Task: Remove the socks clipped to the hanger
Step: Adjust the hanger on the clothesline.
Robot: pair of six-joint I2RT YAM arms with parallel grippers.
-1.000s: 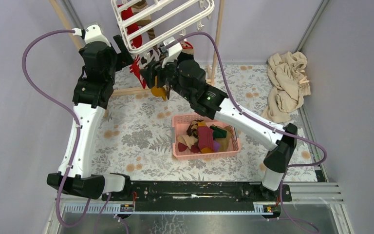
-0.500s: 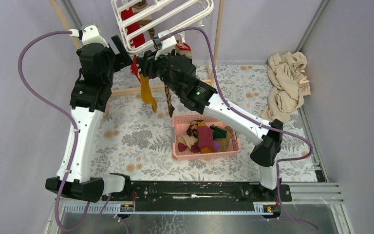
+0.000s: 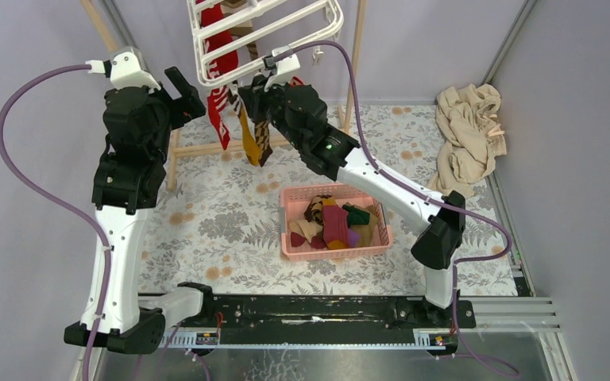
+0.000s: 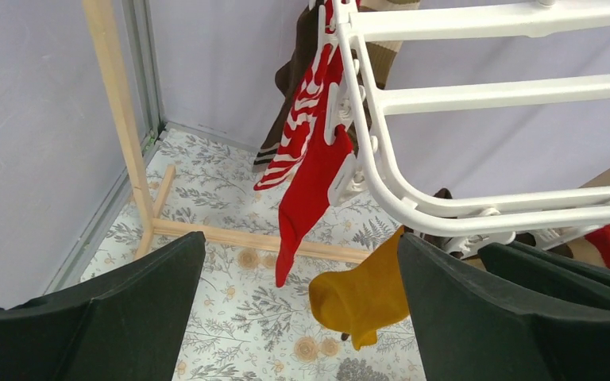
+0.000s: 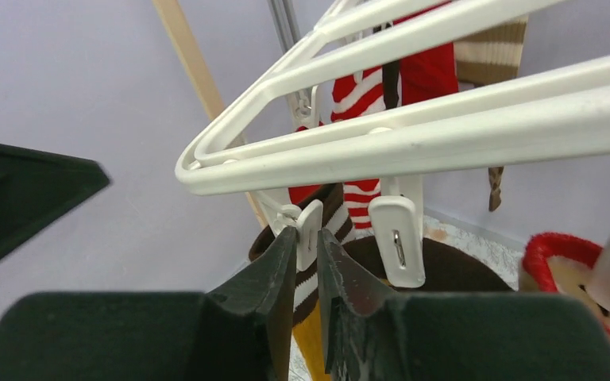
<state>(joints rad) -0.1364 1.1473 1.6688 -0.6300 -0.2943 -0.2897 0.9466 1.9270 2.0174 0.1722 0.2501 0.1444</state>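
The white hanger [image 3: 264, 32] hangs at the top, its bars also crossing the left wrist view [image 4: 476, 95] and the right wrist view [image 5: 445, 135]. Clipped under it are a red-and-white striped sock [image 4: 302, 119], a red sock [image 4: 310, 182], a mustard sock [image 3: 248, 141] and a brown-and-white striped sock [image 5: 327, 258]. My right gripper [image 5: 307, 232] is shut on a white clip [image 5: 311, 222] that holds the brown striped sock. My left gripper [image 4: 300, 238] is wide open just left of the socks, with the red sock's toe and the mustard sock [image 4: 361, 298] hanging beyond its gap, untouched.
A pink basket [image 3: 290, 238] with several loose socks sits on the floral mat below the right arm. A wooden pole frame [image 3: 206, 148] stands behind the hanger. A beige cloth [image 3: 469, 135] lies crumpled at the right wall. A second white clip [image 5: 397, 238] dangles right of my fingers.
My right gripper moved level to the hanger's edge and closed its jaws around the clip. The left arm drew back to the left. The mustard and brown socks now hang straight down.
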